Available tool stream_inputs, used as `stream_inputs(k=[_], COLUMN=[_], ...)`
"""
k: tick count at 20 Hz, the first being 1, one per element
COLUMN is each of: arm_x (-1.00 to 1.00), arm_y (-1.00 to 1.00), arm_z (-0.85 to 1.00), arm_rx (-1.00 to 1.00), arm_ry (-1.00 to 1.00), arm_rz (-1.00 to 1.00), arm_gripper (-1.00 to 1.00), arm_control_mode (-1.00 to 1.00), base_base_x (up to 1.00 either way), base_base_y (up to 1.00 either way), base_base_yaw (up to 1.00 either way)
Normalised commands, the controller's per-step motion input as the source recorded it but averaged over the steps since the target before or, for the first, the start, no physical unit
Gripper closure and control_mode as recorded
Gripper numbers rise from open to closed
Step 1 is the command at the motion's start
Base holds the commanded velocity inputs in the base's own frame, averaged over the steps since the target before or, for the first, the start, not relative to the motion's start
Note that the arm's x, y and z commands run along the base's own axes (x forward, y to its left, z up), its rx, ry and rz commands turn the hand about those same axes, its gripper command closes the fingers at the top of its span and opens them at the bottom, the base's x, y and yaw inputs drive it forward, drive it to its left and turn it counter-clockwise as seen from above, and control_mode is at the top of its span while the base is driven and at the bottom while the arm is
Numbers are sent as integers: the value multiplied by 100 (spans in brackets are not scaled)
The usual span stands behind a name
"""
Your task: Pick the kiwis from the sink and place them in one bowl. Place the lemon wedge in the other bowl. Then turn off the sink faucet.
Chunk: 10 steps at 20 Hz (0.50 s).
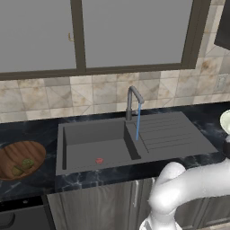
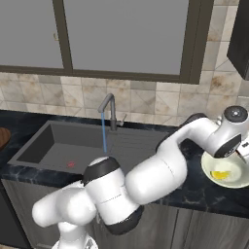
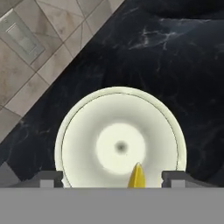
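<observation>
End effector [image 3: 111, 179] of mine hangs with fingers spread apart above the pale bowl [image 3: 78, 131], where the lemon wedge [image 3: 137, 176] lies, on the black marble table [image 3: 175, 57] beside the tiled wall [image 3: 39, 57], while both kiwis [image 1: 22, 167] sit in the wooden bowl [image 1: 13, 155] left of the sink [image 1: 90, 134], faucet [image 1: 132, 101] running.

Tabletop [image 3: 175, 57]: black marble with white veining, polished. Sink [image 1: 94, 134]: matt dark grey, smooth basin with a ribbed drainboard. Faucet [image 1: 131, 102]: dark grey metal, dull sheen. Wooden bowl [image 1: 36, 152] near the tabletop's left edge: brown wood, visible grain. Pale bowl [image 3: 83, 140]: cream-white, smooth, glazed look. Lemon wedge [image 3: 138, 176]: bright yellow, smooth. Backsplash [image 1: 54, 96]: beige mottled stone tile. Arm [image 2: 151, 180]: glossy white shell, dark joints.
</observation>
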Motion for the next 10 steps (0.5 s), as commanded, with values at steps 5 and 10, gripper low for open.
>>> stream_inputs(k=[5,10], arm_x=[-14,-12], arm_y=[100,100], arm_z=[18,1], arm_rx=[0,-5], arm_ry=[-10,-10], arm_rz=[27,27], arm_gripper=[-100,-100], arm_control_mode=[-100,-100], base_base_x=[0,0], base_base_y=[0,0], base_base_yaw=[0,0])
